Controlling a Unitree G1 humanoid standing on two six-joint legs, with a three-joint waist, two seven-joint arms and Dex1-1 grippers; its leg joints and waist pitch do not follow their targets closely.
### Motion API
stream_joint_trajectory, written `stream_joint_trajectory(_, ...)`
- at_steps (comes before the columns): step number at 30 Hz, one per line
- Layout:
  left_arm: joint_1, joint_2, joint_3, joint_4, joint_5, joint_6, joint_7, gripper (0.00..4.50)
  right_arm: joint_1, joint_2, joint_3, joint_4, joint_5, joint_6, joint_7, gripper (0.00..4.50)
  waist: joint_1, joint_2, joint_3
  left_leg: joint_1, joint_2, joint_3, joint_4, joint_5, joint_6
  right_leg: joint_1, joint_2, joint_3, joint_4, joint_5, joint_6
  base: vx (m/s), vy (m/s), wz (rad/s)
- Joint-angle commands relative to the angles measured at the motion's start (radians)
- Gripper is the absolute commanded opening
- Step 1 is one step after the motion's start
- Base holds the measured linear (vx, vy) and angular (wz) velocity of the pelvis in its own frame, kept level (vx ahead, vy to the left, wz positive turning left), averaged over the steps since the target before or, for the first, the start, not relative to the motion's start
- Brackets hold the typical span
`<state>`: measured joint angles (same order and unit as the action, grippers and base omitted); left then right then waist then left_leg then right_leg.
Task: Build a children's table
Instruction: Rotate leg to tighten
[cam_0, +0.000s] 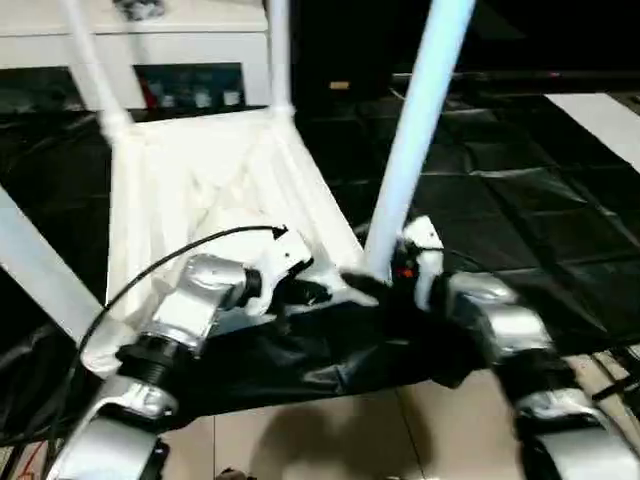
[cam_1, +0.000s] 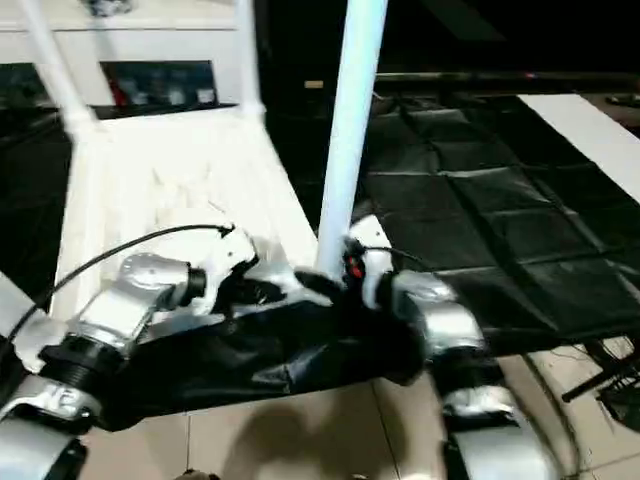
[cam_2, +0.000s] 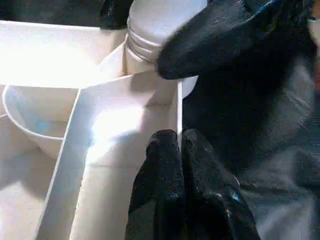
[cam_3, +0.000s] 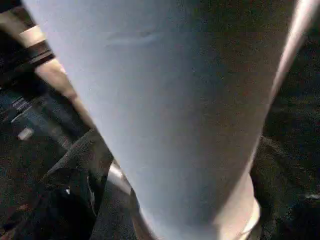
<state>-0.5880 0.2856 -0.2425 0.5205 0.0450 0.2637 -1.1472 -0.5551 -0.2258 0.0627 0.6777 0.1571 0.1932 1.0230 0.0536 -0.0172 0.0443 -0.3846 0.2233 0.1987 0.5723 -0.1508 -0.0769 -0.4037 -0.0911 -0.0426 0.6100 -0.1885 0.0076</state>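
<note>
- Step in hand, as I judge it: seating the near-right long tapered white tube leg (cam_0: 415, 140) into its round corner socket; keep the leg square to the socket and press along its axis, not sideways
- Right hand (cam_0: 385, 285) at the leg's base; clenched or not, cannot tell
- Left hand (cam_2: 180, 150) pinched on a thin rib of the white plastic ribbed tabletop (cam_0: 200, 180); should brace against tipping
- Tabletop lies upside down on black sheeting (cam_0: 500, 190); other legs already stand in the corners
</note>
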Motion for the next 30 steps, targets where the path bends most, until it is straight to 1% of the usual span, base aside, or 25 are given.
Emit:
stream_joint_trajectory(1, -0.025, -0.025, -0.037, -0.018, -0.053, -0.048, -0.076, 0.0, 0.013, 0.012, 0.084, -0.032, 0.023, 0.045, 0.129, 3.95, 0.004, -0.001, -0.064, 0.022, 0.008, 0.001, -0.056, -0.227, 0.049, 0.044, -0.03, 0.025, -0.066, -0.116, -0.239, 0.0, 0.0, 0.0)
stream_joint_trajectory(2, -0.025, -0.025, -0.037, -0.018, -0.053, -0.048, -0.076, 0.0, 0.013, 0.012, 0.084, -0.032, 0.023, 0.045, 0.129, 3.95, 0.009, -0.006, -0.064, 0.022, 0.009, 0.001, -0.055, -0.22, 0.052, 0.044, -0.031, 0.024, -0.064, -0.114, -0.243, 0.0, 0.0, 0.0)
stream_joint_trajectory(4, -0.025, -0.008, -0.038, -0.018, -0.062, -0.053, -0.126, 0.0, 0.023, -0.012, 0.088, -0.055, 0.029, 0.064, 0.171, 3.95, 0.012, -0.005, -0.063, 0.024, 0.01, 0.003, -0.055, -0.219, 0.053, 0.042, -0.031, 0.025, -0.065, -0.121, -0.244, 0.0, 0.0, 0.0)
stream_joint_trajectory(5, -0.027, -0.005, -0.036, -0.015, -0.065, -0.06, -0.139, 0.0, 0.026, -0.021, 0.092, -0.061, 0.029, 0.069, 0.187, 3.95, 0.014, -0.007, -0.062, 0.023, 0.01, 0.002, -0.055, -0.219, 0.054, 0.042, -0.031, 0.024, -0.066, -0.126, -0.242, 0.0, 0.0, 0.0)
stream_joint_trajectory(6, -0.036, -0.002, -0.034, 0.0, -0.069, -0.068, -0.149, 0.0, 0.033, -0.039, 0.104, -0.069, 0.028, 0.073, 0.218, 3.95, 0.021, -0.005, -0.063, 0.024, 0.01, 0.002, -0.055, -0.218, 0.051, 0.042, -0.033, 0.025, -0.065, -0.134, -0.24, 0.0, 0.0, 0.0)
stream_joint_trajectory(9, -0.04, 0.0, -0.033, 0.009, -0.068, -0.073, -0.152, 0.0, 0.036, -0.047, 0.109, -0.073, 0.027, 0.081, 0.233, 3.95, 0.03, -0.005, -0.062, 0.027, 0.012, 0.002, -0.057, -0.233, 0.041, 0.039, -0.035, 0.026, -0.067, -0.157, -0.235, 0.0, 0.0, 0.0)
stream_joint_trajectory(10, -0.045, 0.0, -0.033, 0.018, -0.068, -0.077, -0.156, 0.0, 0.038, -0.053, 0.112, -0.078, 0.026, 0.09, 0.246, 3.79, 0.033, -0.003, -0.062, 0.027, 0.011, 0.002, -0.057, -0.236, 0.036, 0.038, -0.036, 0.026, -0.067, -0.161, -0.233, 0.0, 0.0, 0.0)
stream_joint_trajectory(11, -0.045, 0.0, -0.033, 0.018, -0.068, -0.077, -0.156, 0.0, 0.038, -0.053, 0.112, -0.078, 0.026, 0.09, 0.246, 3.79, 0.033, -0.005, -0.062, 0.027, 0.011, 0.002, -0.057, -0.236, 0.032, 0.039, -0.036, 0.026, -0.067, -0.163, -0.23, 0.0, 0.0, 0.0)
stream_joint_trajectory(12, -0.05, 0.006, -0.034, 0.03, -0.064, -0.085, -0.166, 0.0, 0.046, -0.068, 0.123, -0.091, 0.021, 0.105, 0.272, 3.69, 0.035, 0.001, -0.062, 0.028, 0.01, 0.001, -0.058, -0.237, 0.03, 0.038, -0.035, 0.026, -0.068, -0.165, -0.229, 0.0, 0.0, 0.0)
stream_joint_trajectory(13, -0.048, 0.009, -0.034, 0.029, -0.064, -0.085, -0.172, 0.0, 0.049, -0.07, 0.125, -0.094, 0.02, 0.107, 0.276, 3.58, 0.036, -0.003, -0.062, 0.026, 0.01, 0.001, -0.057, -0.233, 0.029, 0.04, -0.034, 0.025, -0.068, -0.157, -0.227, 0.0, 0.0, 0.0)
stream_joint_trajectory(14, -0.046, 0.013, -0.034, 0.028, -0.064, -0.084, -0.177, 0.0, 0.052, -0.073, 0.126, -0.096, 0.02, 0.109, 0.278, 3.52, 0.037, -0.001, -0.064, 0.026, 0.01, 0.001, -0.057, -0.229, 0.029, 0.041, -0.035, 0.025, -0.066, -0.145, -0.228, 0.0, 0.0, 0.0)
stream_joint_trajectory(16, -0.04, 0.016, -0.033, 0.026, -0.064, -0.088, -0.184, 0.0, 0.057, -0.074, 0.127, -0.102, 0.025, 0.114, 0.276, 3.35, 0.037, -0.002, -0.064, 0.025, 0.01, 0.0, -0.057, -0.23, 0.028, 0.041, -0.036, 0.025, -0.066, -0.143, -0.23, 0.0, 0.0, 0.0)
stream_joint_trajectory(17, -0.038, 0.017, -0.033, 0.026, -0.064, -0.09, -0.187, 0.0, 0.061, -0.074, 0.127, -0.111, 0.029, 0.122, 0.275, 3.27, 0.035, -0.006, -0.063, 0.025, 0.01, 0.001, -0.058, -0.235, 0.028, 0.04, -0.034, 0.025, -0.067, -0.152, -0.229, 0.0, 0.0, 0.0)
stream_joint_trajectory(18, -0.037, 0.017, -0.033, 0.025, -0.064, -0.089, -0.188, 0.0, 0.064, -0.074, 0.127, -0.116, 0.031, 0.126, 0.275, 3.12, 0.036, -0.005, -0.062, 0.026, 0.01, 0.0, -0.059, -0.239, 0.026, 0.04, -0.035, 0.025, -0.068, -0.164, -0.226, 0.0, 0.0, 0.0)
stream_joint_trajectory(20, -0.036, 0.018, -0.033, 0.024, -0.064, -0.089, -0.189, 0.0, 0.068, -0.075, 0.128, -0.124, 0.034, 0.132, 0.276, 3.12, 0.036, -0.006, -0.063, 0.026, 0.011, 0.0, -0.059, -0.237, 0.025, 0.04, -0.035, 0.025, -0.068, -0.168, -0.224, 0.0, 0.0, 0.0)
stream_joint_trajectory(22, -0.036, 0.017, -0.033, 0.026, -0.064, -0.089, -0.189, 0.0, 0.071, -0.075, 0.129, -0.131, 0.036, 0.138, 0.278, 2.91, 0.036, -0.006, -0.063, 0.026, 0.011, 0.001, -0.058, -0.233, 0.026, 0.039, -0.035, 0.026, -0.067, -0.162, -0.223, 0.0, 0.0, 0.0)
stream_joint_trajectory(23, -0.039, 0.014, -0.031, 0.036, -0.061, -0.093, -0.184, 0.0, 0.078, -0.076, 0.128, -0.142, 0.037, 0.142, 0.272, 2.91, 0.035, 0.0, -0.064, 0.026, 0.01, 0.0, -0.057, -0.233, 0.025, 0.039, -0.035, 0.026, -0.068, -0.16, -0.224, 0.0, 0.0, 0.0)
stream_joint_trajectory(24, -0.039, 0.014, -0.031, 0.036, -0.061, -0.093, -0.184, 0.0, 0.078, -0.076, 0.128, -0.142, 0.037, 0.142, 0.272, 2.88, 0.035, -0.002, -0.064, 0.026, 0.01, 0.0, -0.058, -0.232, 0.024, 0.039, -0.035, 0.025, -0.068, -0.157, -0.223, 0.0, 0.0, 0.0)
stream_joint_trajectory(26, -0.045, -0.006, -0.024, 0.047, -0.053, -0.082, -0.14, 0.0, 0.09, -0.058, 0.101, -0.146, 0.044, 0.133, 0.222, 2.82, 0.036, -0.002, -0.064, 0.026, 0.01, 0.0, -0.057, -0.226, 0.025, 0.04, -0.034, 0.025, -0.066, -0.143, -0.227, 0.0, 0.0, 0.0)
stream_joint_trajectory(27, -0.046, -0.012, -0.021, 0.045, -0.053, -0.074, -0.127, 0.0, 0.092, -0.048, 0.09, -0.144, 0.046, 0.126, 0.2, 2.82, 0.035, -0.003, -0.063, 0.026, 0.01, 0.0, -0.059, -0.237, 0.022, 0.039, -0.035, 0.025, -0.068, -0.155, -0.225, 0.0, 0.0, 0.0)
stream_joint_trajectory(28, -0.046, -0.012, -0.021, 0.045, -0.053, -0.074, -0.127, 0.0, 0.092, -0.048, 0.09, -0.144, 0.046, 0.126, 0.2, 2.79, 0.035, -0.003, -0.062, 0.027, 0.01, 0.0, -0.059, -0.246, 0.02, 0.038, -0.035, 0.025, -0.07, -0.17, -0.223, 0.0, 0.0, 0.0)
stream_joint_trajectory(29, -0.054, -0.033, -0.005, 0.05, -0.043, -0.056, -0.057, 0.0, 0.079, -0.004, 0.049, -0.1, 0.03, 0.089, 0.074, 2.79, 0.032, 0.001, -0.061, 0.027, 0.009, -0.001, -0.061, -0.264, 0.012, 0.036, -0.036, 0.026, -0.073, -0.197, -0.218, 0.0, 0.0, 0.0)
stream_joint_trajectory(30, -0.054, -0.035, -0.004, 0.05, -0.041, -0.054, -0.049, 0.0, 0.076, 0.002, 0.044, -0.093, 0.028, 0.085, 0.056, 2.77, 0.028, -0.001, -0.06, 0.027, 0.009, -0.001, -0.061, -0.277, 0.005, 0.033, -0.039, 0.027, -0.075, -0.216, -0.215, 0.0, 0.0, 0.0)
